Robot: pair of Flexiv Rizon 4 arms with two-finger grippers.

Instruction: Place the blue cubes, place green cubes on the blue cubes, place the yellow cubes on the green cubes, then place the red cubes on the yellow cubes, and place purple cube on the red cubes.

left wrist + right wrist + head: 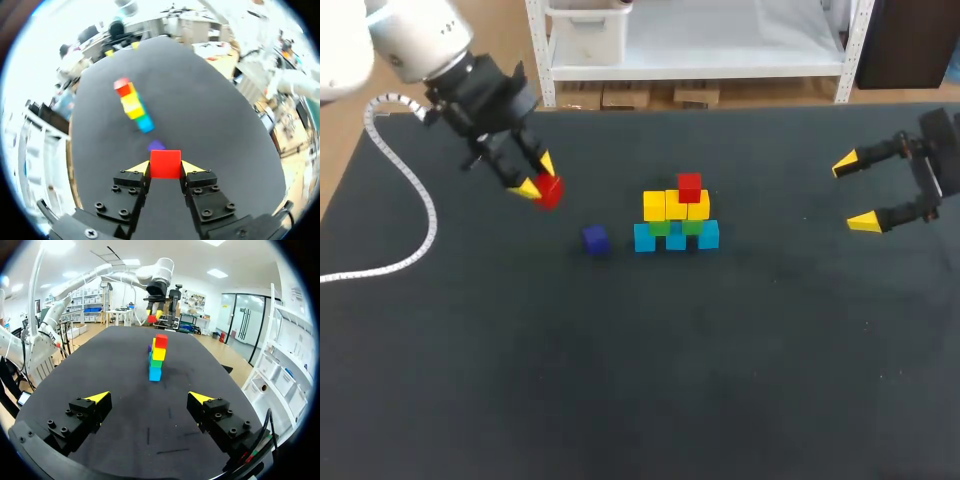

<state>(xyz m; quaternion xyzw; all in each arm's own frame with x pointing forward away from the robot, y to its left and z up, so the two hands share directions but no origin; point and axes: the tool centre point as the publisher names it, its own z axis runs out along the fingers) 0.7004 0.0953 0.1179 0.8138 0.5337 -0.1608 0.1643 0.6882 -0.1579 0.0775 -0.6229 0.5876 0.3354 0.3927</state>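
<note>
A robotics lab: robot arms (415, 40) flank a black table (640, 380).

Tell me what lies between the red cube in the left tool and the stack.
Only the purple cube, standing by itself; the head and left wrist views both show it.

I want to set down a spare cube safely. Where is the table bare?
Bare: the near half of the table, in front of the cube stack, and the stretch between stack and right gripper. Crowded: left of the stack, where the purple cube lies and the left gripper holds a red cube.
</note>
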